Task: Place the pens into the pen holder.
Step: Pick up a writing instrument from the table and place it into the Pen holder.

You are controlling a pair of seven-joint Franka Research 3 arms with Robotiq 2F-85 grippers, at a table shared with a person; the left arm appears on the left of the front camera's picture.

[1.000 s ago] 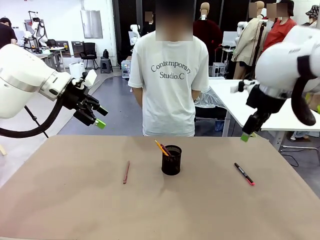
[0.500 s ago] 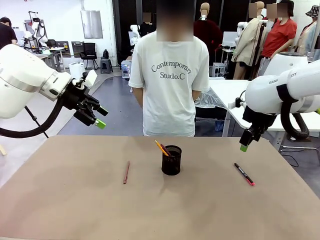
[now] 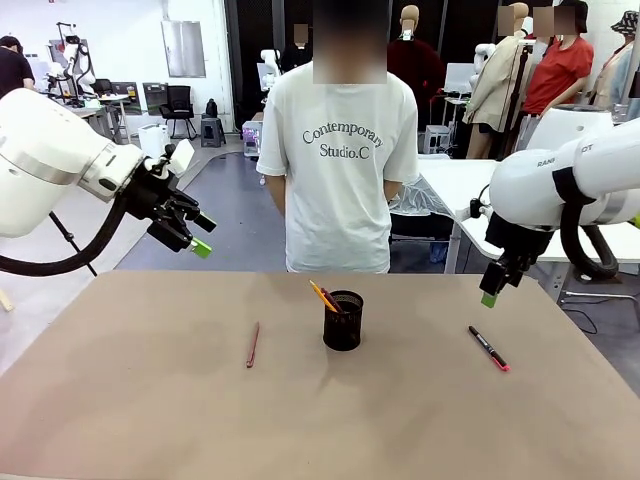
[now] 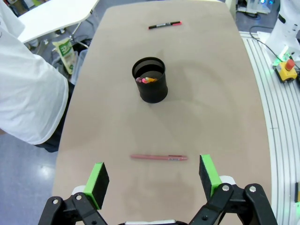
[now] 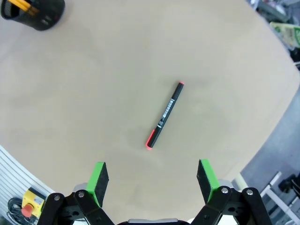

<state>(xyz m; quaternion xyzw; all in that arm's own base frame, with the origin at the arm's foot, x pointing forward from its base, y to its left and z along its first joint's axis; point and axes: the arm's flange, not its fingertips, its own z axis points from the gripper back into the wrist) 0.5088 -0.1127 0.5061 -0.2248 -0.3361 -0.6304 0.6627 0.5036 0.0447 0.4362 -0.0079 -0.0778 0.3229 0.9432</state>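
Here, black marker [image 3: 489, 348] flat, diagonal, pink-red end toward the near side.

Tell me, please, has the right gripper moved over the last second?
Yes: the right gripper has dropped lower, closer above the black marker.

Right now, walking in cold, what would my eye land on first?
The left gripper and right gripper, black and green, hang open and empty at either side. Mid-table stands a black mesh pen holder with a yellow pencil inside; a reddish pen lies on its left, a black marker on its right. A person in a white T-shirt stands opposite.
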